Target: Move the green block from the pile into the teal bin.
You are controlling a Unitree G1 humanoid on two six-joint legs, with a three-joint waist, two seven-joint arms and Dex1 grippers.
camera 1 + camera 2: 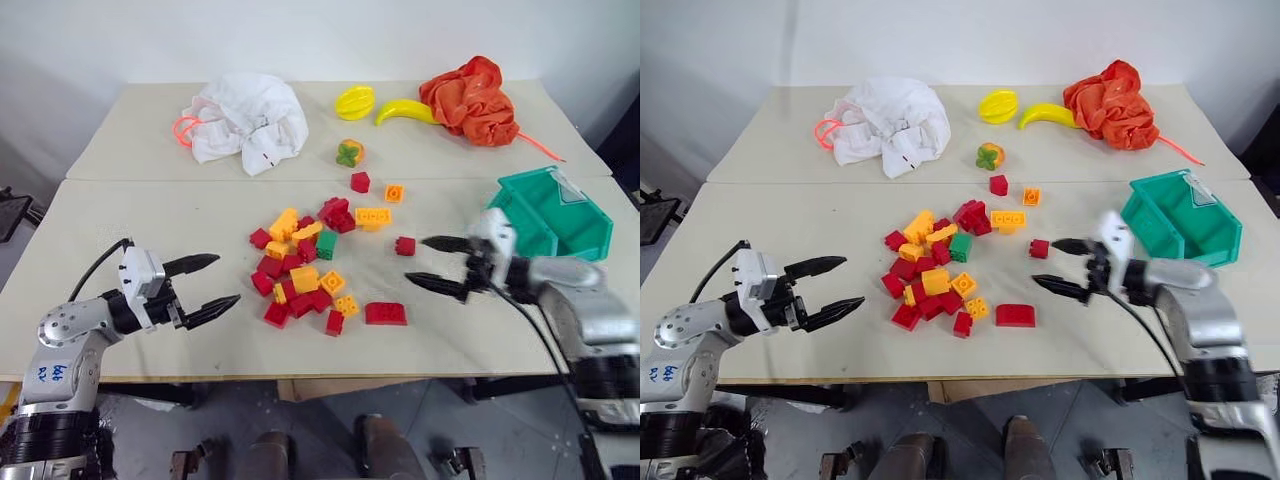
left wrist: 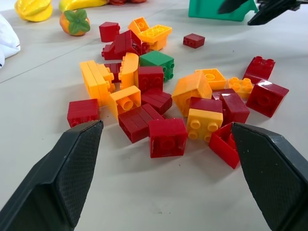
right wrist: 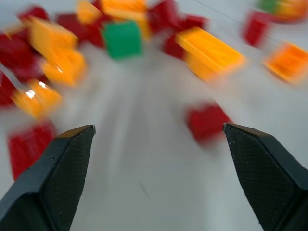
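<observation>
From my remote station, I saw the left gripper (image 1: pixel 213 283) and right gripper (image 1: pixel 432 265) hovering low over the table (image 1: pixel 150 215), jaws spread and empty, flanking the pile (image 1: pixel 305 270). The green block (image 1: pixel 327 243) sat among red and yellow bricks; the teal bin (image 1: pixel 552 213) stood beyond the right gripper.

The green block (image 1: pixel 327 244) is solid green amid the red, yellow and orange bricks of the pile (image 1: pixel 305 270), left of the black-fingered right gripper (image 1: pixel 434 265). Behind that gripper the bin (image 1: pixel 585 240) is teal. A lone red brick (image 1: pixel 404 246) lies just beside its fingertips.
</observation>
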